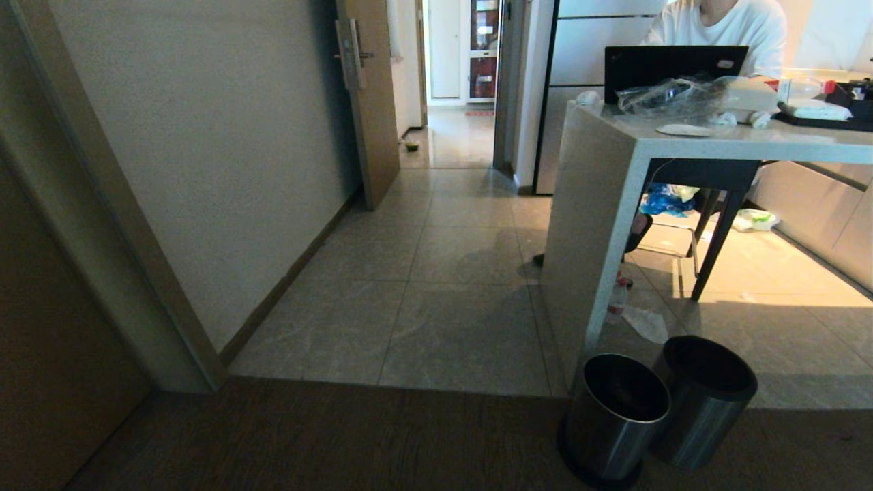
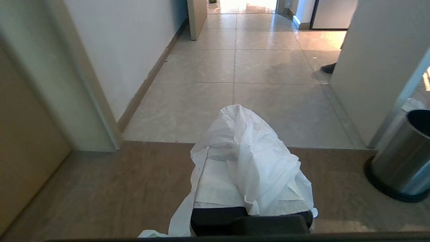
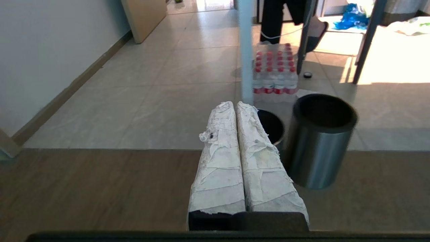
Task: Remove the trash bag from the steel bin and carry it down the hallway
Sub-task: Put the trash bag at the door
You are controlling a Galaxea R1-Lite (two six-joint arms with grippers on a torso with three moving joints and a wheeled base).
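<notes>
- Clearly, the left gripper (image 2: 240, 134) is clamped tight on the trash bag (image 2: 262, 164), so the bag is out of the steel bin (image 1: 614, 416) and ready to carry.
- The bag lies bunched along that gripper, its long way pointing at the hallway (image 1: 450, 273) tiles.
- The right gripper (image 3: 235, 106) is closed on nothing, near the bin.

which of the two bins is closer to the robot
The steel bin on the left, low in the head view, on the wood floor; the other bin stands behind it to the right, nearer the table leg.

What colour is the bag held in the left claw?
White, thin and translucent: the trash bag, best in the left wrist view.
</notes>
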